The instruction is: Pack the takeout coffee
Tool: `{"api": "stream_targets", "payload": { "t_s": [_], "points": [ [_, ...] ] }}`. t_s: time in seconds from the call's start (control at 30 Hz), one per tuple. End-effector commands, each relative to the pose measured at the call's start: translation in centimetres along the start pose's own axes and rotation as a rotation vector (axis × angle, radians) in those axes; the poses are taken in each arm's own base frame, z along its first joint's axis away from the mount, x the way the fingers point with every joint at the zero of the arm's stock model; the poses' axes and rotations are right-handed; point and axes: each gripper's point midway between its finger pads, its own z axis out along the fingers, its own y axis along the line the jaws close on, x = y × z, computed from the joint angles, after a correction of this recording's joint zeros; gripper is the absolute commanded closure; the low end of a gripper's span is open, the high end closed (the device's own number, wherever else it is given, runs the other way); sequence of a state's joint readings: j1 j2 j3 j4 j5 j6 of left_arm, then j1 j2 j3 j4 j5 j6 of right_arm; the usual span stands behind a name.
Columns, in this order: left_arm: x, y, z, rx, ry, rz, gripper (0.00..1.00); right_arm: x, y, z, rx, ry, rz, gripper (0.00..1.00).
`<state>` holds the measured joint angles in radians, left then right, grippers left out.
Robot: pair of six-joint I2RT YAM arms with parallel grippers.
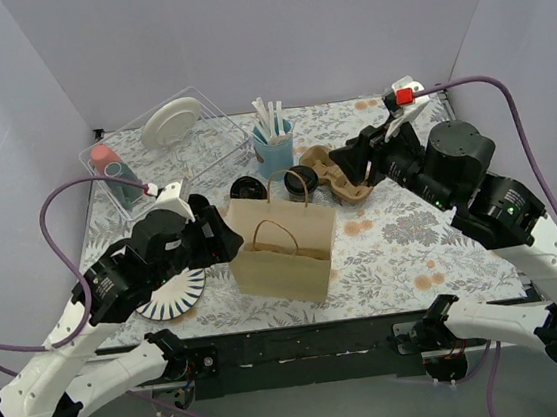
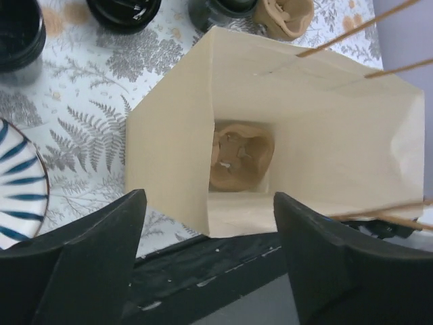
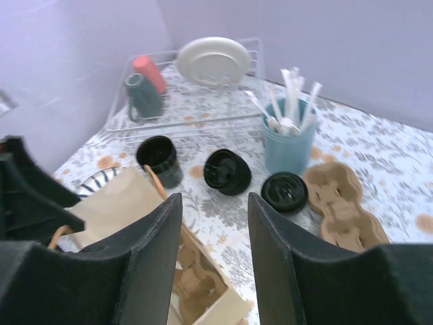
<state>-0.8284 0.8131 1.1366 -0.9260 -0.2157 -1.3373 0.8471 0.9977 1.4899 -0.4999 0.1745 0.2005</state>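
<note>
Two small black cups with black sip lids stand behind the brown paper bag [image 1: 284,253]: one on the left [image 1: 247,189], one on the right [image 1: 301,181]. In the right wrist view the left cup [image 3: 226,171] looks tipped and the right cup [image 3: 285,191] stands upright. The bag [image 2: 304,135] is open and holds a cardboard cup carrier [image 2: 240,156]. My left gripper [image 1: 216,238] is open and empty at the bag's left side. My right gripper [image 1: 359,164] is open and empty, up over the table's cardboard carrier [image 1: 341,179], apart from both cups.
A lidless black cup [image 3: 159,159] stands left of the lidded ones. A light blue cup with white sticks [image 1: 274,147] is behind them. A dish rack [image 1: 166,146] with a white plate sits back left. A blue-striped plate [image 1: 173,296] lies under my left arm.
</note>
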Motion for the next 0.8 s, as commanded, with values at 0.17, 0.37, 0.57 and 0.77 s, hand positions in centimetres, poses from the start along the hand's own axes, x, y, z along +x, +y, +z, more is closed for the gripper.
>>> {"api": "stream_targets", "payload": {
  "t_s": [0.17,0.37,0.57,0.77],
  "points": [
    [0.2,0.9,-0.6,-0.139,0.083,-0.085,0.17,5.9,-5.9,1.7,0.339,0.178,-0.002,0.46],
    [-0.2,0.7,0.9,-0.180,0.102,-0.034,0.19,4.9,-6.7,3.3,0.346,0.154,0.051,0.46],
    [-1.4,2.0,1.4,-0.266,0.047,-0.026,0.32,6.1,-6.5,4.6,0.302,0.202,0.072,0.47],
    [-1.4,3.0,1.5,-0.318,0.033,-0.014,0.71,9.3,-8.8,5.6,0.278,0.311,0.101,0.48]
  ]
}}
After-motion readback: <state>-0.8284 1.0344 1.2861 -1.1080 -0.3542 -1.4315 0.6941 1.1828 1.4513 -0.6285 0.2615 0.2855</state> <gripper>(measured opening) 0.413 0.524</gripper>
